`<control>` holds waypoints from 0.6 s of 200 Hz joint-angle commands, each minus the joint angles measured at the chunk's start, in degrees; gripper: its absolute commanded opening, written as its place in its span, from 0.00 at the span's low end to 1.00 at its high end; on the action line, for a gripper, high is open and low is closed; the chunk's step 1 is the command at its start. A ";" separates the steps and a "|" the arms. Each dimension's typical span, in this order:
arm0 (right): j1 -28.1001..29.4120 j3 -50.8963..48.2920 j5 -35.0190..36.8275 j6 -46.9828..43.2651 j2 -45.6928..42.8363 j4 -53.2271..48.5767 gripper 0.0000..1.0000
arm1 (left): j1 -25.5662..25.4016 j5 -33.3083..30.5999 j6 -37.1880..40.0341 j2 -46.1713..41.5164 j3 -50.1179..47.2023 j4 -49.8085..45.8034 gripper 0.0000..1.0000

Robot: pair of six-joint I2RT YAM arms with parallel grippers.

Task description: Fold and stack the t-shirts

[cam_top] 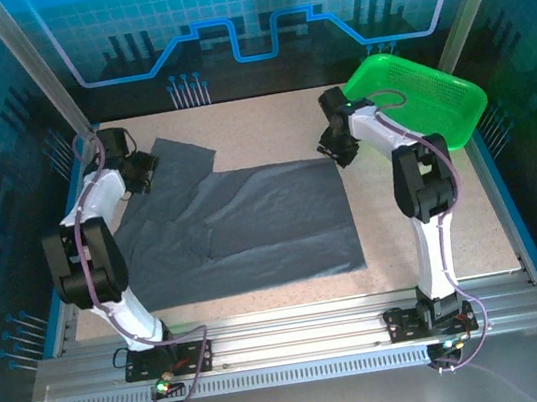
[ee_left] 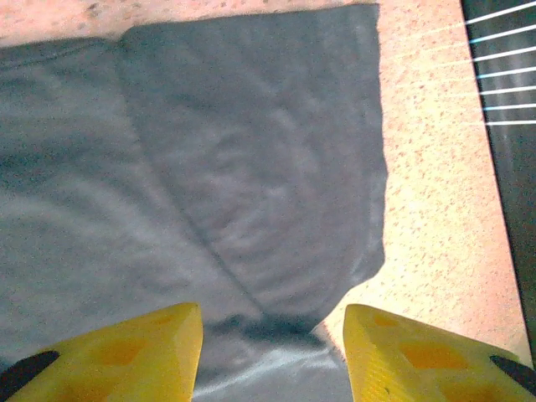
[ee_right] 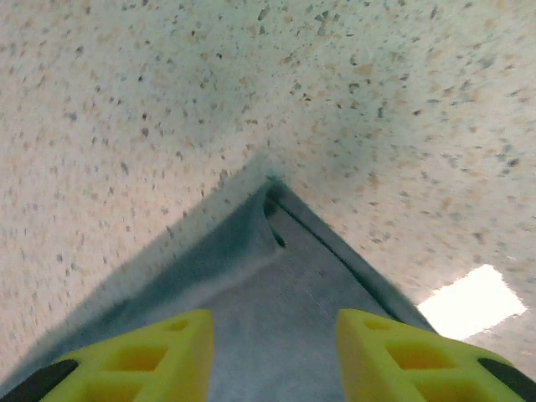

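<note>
T-shirt (cam_top: 252,229): you have one dark grey shirt spread flat on the speckled worktop (cam_top: 455,234), with its sleeve (ee_left: 251,167) reaching toward the far left.
Left end effector (ee_left: 272,335): your yellow fingers are spread apart over that sleeve, gripping nothing.
Right end effector (ee_right: 272,343): parted too, its fingers straddling the shirt's far-right corner.
Basket (cam_top: 425,97): green, at the worktop's far-right corner, apart from the shirt.

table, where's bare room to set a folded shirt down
Bare table runs along the far side, between the t-shirt and the back wall, and down the right, between the t-shirt and the rail. Crowded: the left, where cloth lies under the left arm, and the far right corner, holding the green basket.
</note>
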 commanded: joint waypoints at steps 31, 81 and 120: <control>0.29 6.33 0.49 14.32 5.77 -5.00 0.40 | 0.06 2.75 -2.35 6.60 7.63 3.69 0.49; 0.17 6.17 -0.78 17.39 8.24 -2.52 0.35 | 1.15 3.03 -3.67 11.27 12.44 2.70 0.49; -0.03 7.96 -0.17 17.75 10.55 -1.62 0.23 | 2.11 2.91 -4.52 14.38 15.80 2.09 0.50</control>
